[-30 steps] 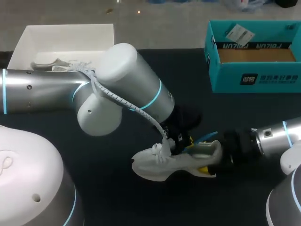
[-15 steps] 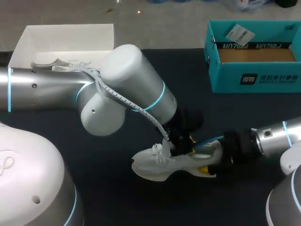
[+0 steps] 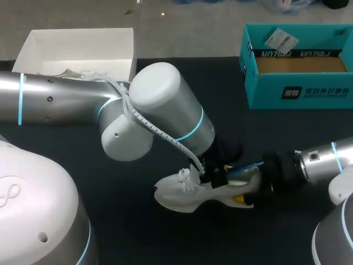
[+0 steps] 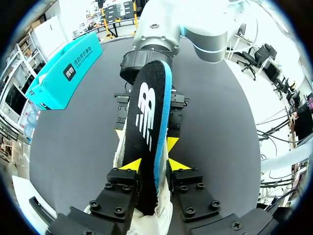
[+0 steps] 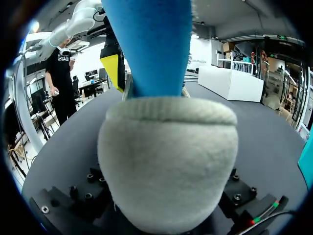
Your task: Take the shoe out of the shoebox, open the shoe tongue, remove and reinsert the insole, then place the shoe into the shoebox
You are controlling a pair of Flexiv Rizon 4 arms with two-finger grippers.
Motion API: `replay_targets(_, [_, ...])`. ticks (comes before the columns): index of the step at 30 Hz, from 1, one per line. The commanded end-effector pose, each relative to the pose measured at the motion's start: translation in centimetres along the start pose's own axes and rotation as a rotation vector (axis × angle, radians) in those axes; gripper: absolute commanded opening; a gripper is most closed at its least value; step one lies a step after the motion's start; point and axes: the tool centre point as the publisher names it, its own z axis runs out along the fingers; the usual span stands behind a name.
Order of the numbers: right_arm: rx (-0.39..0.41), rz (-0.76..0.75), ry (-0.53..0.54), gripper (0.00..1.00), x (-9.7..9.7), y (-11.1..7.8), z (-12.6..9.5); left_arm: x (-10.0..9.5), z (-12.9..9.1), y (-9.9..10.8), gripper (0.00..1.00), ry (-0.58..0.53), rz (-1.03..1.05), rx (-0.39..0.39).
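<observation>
Shoe (image 3: 185, 196) is out of its box, lying near-centre on the table (image 3: 138, 232). Left gripper (image 4: 154, 166) pinches the insole (image 4: 146, 112), which is partly inside the shoe. Right gripper (image 3: 242, 190) seemingly clamps the heel. Remaining: seat the insole, return the shoe to the teal shoebox (image 3: 298, 91), far right.

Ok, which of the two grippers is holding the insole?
The left gripper: its yellow tips pinch the black, blue-edged insole standing out of the shoe. The right gripper grips the shoe's heel instead.

shoe (image 3: 177, 197) 1 | insole (image 4: 146, 115) 1 | boxes 2: white box (image 3: 77, 41), teal box (image 3: 300, 91) | arms 2: left arm (image 3: 60, 105), right arm (image 3: 322, 160)
</observation>
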Motion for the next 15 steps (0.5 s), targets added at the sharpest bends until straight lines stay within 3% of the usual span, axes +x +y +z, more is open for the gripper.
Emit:
replay_targets(1, [0.003, 0.001, -0.002, 0.0, -0.2, -0.6, 0.7, 0.1, 0.3, 0.0, 0.17, -0.013, -0.014, -0.016])
replay_targets(2, [0.003, 0.001, -0.002, 0.0, -0.2, -0.6, 0.7, 0.0, 0.4, 0.1, 0.0, -0.015, -0.018, -0.018])
replay_targets(8, [0.003, 0.001, -0.002, 0.0, -0.2, -0.6, 0.7, -0.2, -0.2, 0.5, 0.0, -0.026, -0.042, -0.013])
replay_targets(15, [0.003, 0.001, -0.002, 0.0, -0.2, -0.6, 0.7, 0.3, -1.3, -0.7, 0.0, -0.022, 0.001, 0.017])
